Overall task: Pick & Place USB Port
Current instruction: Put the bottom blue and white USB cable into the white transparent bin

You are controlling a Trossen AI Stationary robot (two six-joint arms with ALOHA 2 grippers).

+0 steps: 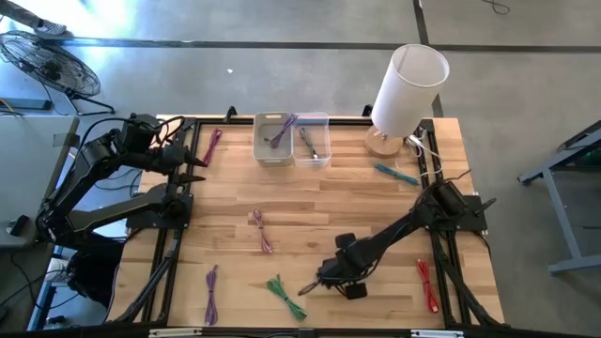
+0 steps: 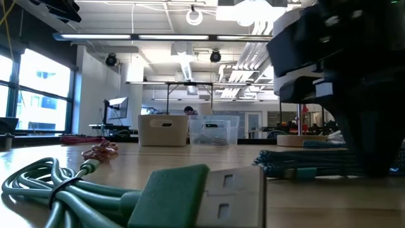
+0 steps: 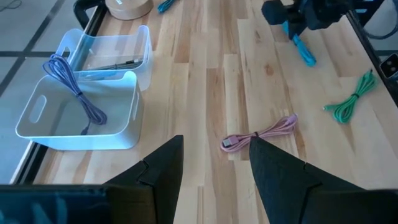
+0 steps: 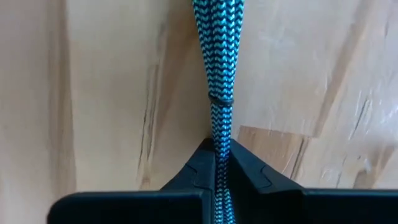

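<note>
A teal braided cable, tied in a bundle (image 4: 214, 56), lies on the wooden table near its near edge; it also shows in the high view as the teal cable (image 1: 307, 285) and in the low view as the teal cable (image 2: 307, 166). My right gripper (image 4: 217, 152) (image 1: 327, 274) is shut on it. A green bundled cable (image 1: 285, 295) (image 2: 76, 183) with a USB plug lies just to its left. My left gripper (image 3: 214, 165) (image 1: 194, 160) is open, high over the table's far left, touching nothing. My right gripper pinches the teal cable bundle between its two fingers near the middle of the bundle (image 4: 217, 134), just behind the band (image 4: 220, 99) around it. The fingers lie along the cable. The rest of the bundle runs on both ways from the fingertips over the table top.
At the far edge stand a white bin (image 1: 272, 139) with a purple cable, a clear bin (image 1: 314, 141) and a white lamp (image 1: 406, 89). Loose cables: pink (image 1: 263, 230), purple (image 1: 211, 291), red (image 1: 427, 282), magenta (image 1: 214, 145), another teal one (image 1: 394, 174).
</note>
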